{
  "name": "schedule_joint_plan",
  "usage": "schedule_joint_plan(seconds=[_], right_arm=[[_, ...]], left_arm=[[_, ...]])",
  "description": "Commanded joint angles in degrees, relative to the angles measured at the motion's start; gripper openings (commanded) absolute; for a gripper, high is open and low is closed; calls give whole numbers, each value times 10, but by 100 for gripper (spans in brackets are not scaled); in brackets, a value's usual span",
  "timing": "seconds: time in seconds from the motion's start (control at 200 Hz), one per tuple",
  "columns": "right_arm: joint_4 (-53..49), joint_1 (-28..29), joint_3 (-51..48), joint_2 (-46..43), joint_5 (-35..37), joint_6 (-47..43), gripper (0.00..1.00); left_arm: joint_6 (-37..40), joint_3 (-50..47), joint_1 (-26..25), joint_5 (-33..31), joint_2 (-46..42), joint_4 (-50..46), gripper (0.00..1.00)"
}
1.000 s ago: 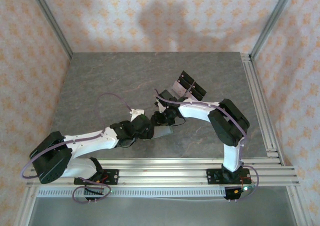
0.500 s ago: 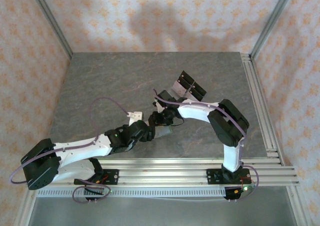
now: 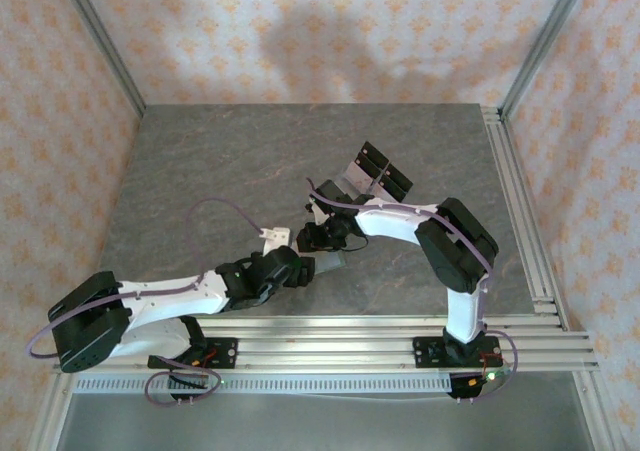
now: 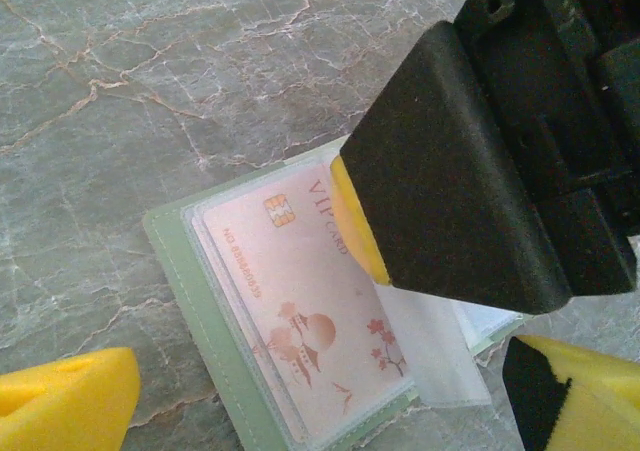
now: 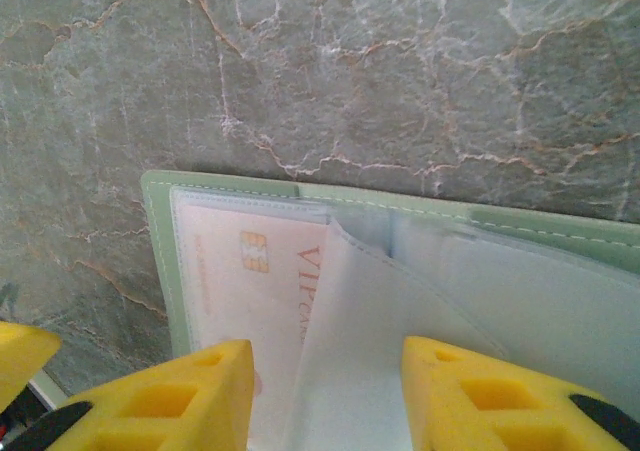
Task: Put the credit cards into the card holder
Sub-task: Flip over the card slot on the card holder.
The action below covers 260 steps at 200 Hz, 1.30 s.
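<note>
One card (image 4: 300, 311) is showing across the views: a thin pink-mauve rectangle with a chip, lying flat inside a clear sleeve of the single card holder (image 4: 190, 301). The holder is lying open on the worktop (image 4: 150, 71) near the front edge, between the two arms. Nearest, the left gripper (image 4: 315, 401) is hovering just beside the holder with its jaws released wide, holding nothing. Just beyond, the right gripper (image 5: 330, 391) is bearing down on the holder. Its jaws are standing part-way apart astride a loose sleeve leaf (image 5: 370, 341) without clenching it, and one of its pads (image 4: 355, 221) is touching the sleeve over the card. At least two sleeve leaves are showing. Farther back, one clear stand (image 3: 375, 171) with black panels is sitting well apart from the holder. By the look of it, the card is going to handle as light, stiff and slick, and is best taken by a short edge. The holder is looking soft, light and apt to slide or fold shut, so pressing on its green border seems the safer hold. The sleeves are looking flimsy and likely to buckle.
</note>
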Motion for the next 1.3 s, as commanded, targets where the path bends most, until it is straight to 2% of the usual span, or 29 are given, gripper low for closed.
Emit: schedule_joint_plan(seconds=[0.0,0.52,0.981,1.296], right_arm=[[4,1,10,1,-3,6,43],[2,1,13,-7,-3,8,43],[6,-29,-8,-88,52,39,47],[32,-35,-54,-77,42,54,50]], left_arm=[[1,-3,-5,-25,13,17,95],[-10,24,-21,-46,95,3,93],[-18,17,-24,-56,80,-5,93],[-17,17,-24,-57,76,-7,93]])
